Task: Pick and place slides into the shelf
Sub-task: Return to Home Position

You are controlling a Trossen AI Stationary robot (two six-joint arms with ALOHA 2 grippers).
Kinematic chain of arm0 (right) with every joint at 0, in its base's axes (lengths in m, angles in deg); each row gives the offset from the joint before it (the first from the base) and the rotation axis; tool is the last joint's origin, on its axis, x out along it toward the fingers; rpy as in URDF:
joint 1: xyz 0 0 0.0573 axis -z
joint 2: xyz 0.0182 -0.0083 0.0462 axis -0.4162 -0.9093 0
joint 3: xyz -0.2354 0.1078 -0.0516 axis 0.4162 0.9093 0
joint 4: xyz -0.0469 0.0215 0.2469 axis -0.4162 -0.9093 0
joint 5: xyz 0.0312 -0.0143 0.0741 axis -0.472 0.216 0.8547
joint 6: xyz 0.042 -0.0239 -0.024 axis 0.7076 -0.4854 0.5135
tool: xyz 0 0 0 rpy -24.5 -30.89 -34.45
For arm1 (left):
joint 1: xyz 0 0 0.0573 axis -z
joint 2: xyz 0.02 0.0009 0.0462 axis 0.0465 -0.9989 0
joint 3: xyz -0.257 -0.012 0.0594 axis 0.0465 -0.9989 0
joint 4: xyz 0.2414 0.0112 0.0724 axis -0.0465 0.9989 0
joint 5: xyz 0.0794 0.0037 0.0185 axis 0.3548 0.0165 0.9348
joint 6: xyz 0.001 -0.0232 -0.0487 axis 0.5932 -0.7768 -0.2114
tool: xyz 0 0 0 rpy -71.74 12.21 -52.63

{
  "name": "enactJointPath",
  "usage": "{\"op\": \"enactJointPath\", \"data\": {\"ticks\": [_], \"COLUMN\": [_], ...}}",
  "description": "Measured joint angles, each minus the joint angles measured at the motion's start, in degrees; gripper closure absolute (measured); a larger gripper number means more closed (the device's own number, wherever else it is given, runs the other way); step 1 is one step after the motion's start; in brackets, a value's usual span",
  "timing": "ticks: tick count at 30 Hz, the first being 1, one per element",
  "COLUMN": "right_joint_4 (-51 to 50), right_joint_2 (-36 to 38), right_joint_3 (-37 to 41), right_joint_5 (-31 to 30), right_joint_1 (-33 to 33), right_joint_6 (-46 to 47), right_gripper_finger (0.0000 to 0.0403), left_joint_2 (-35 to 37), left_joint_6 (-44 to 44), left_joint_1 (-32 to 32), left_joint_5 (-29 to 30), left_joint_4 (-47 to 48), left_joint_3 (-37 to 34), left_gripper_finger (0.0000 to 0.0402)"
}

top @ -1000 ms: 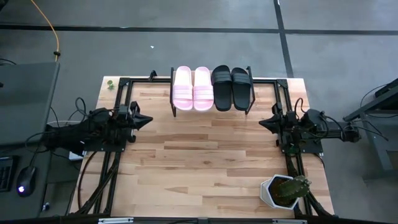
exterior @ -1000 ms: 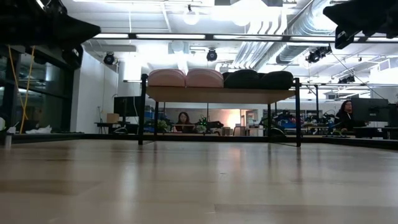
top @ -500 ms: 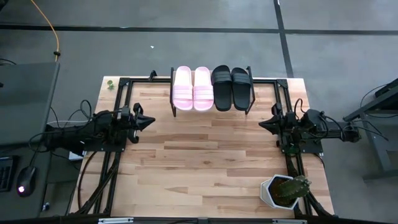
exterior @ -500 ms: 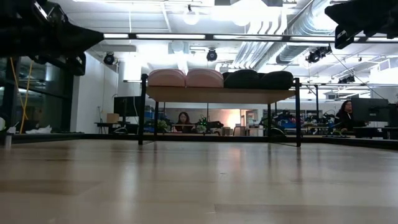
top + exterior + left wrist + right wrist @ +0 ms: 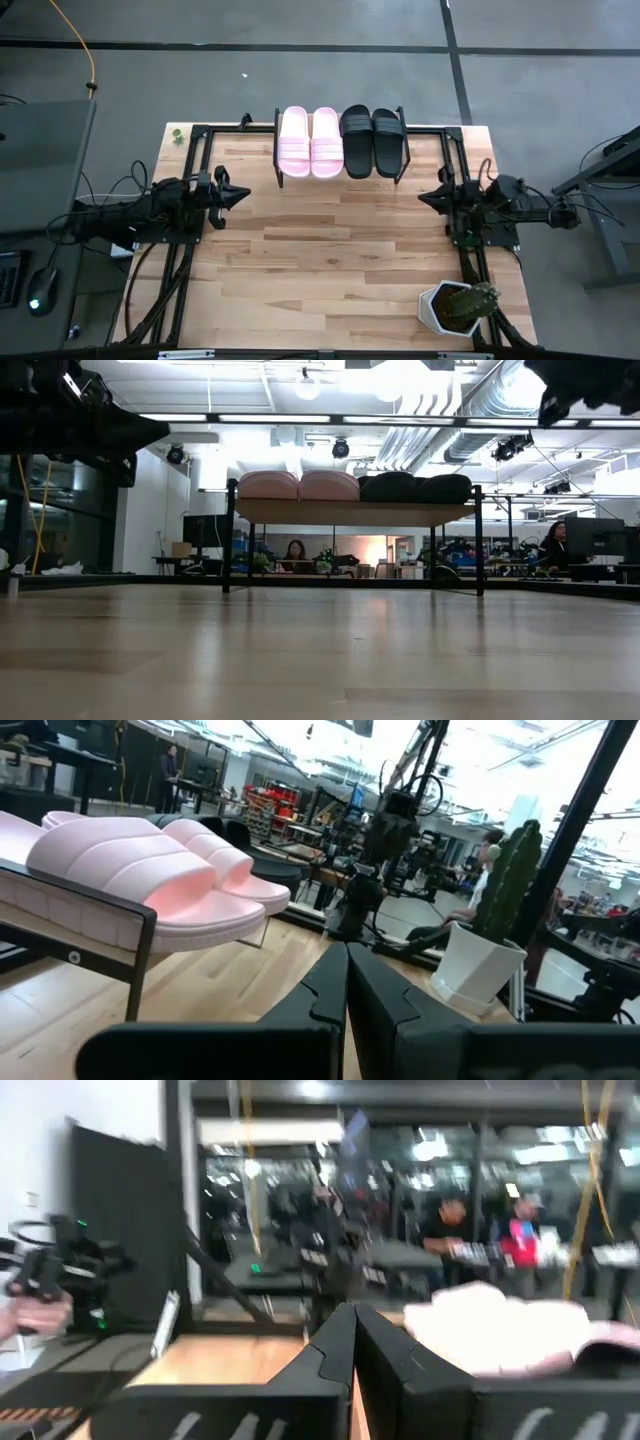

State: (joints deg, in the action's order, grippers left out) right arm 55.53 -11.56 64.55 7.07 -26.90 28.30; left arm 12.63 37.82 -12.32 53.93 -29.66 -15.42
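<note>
Two pale pink slides (image 5: 309,142) and two matte black slides (image 5: 373,140) lie side by side, soles down, on the shelf (image 5: 340,172) at the table's far edge; the low view shows them on its wooden top (image 5: 350,512). My left gripper (image 5: 243,197) is shut and empty, above the table's left side, pointing right. My right gripper (image 5: 421,199) is shut and empty, above the right side, pointing left. The left wrist view shows the pink slides (image 5: 150,880) on the shelf.
A white pot with a cactus (image 5: 457,306) stands at the table's near right corner. Black frame rails (image 5: 190,180) run along both sides of the table. People sit in the room beyond the table (image 5: 294,552).
My left gripper has moved a little toward the table's right edge and dipped slightly. My right gripper has stayed nearly in place. The slides have stayed on the shelf.
</note>
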Motion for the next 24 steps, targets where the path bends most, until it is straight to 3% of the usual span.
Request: {"op": "enactJointPath", "data": {"ticks": [10,13,17,20,24], "right_joint_4": [6.4,10.1,26.0,21.4,22.4], "right_joint_2": [0.0,0.0,0.0,-0.4,-0.5], "right_joint_3": [0.0,1.8,11.6,10.8,11.6], "right_joint_5": [7.9,4.4,-0.4,-4.4,-3.1], "right_joint_1": [0.0,0.0,0.0,0.0,0.0], "right_joint_6": [-6.4,-6.5,-7.4,-7.9,-7.4], "right_gripper_finger": [0.0403,0.0403,0.0403,0.0403,0.0403], "left_joint_2": [0.0,0.0,0.0,0.0,0.0], "left_joint_6": [-1.2,-1.3,-1.3,-1.4,-1.4], "left_joint_1": [0.0,0.0,0.0,0.0,0.0], "left_joint_5": [0.2,0.2,0.2,0.2,0.2], "left_joint_4": [-0.4,-0.4,-0.5,-0.7,-0.6], "left_joint_3": [0.0,0.0,0.0,0.1,0.1], "left_gripper_finger": [0.0401,0.0401,0.0401,0.0401,0.0401]}}
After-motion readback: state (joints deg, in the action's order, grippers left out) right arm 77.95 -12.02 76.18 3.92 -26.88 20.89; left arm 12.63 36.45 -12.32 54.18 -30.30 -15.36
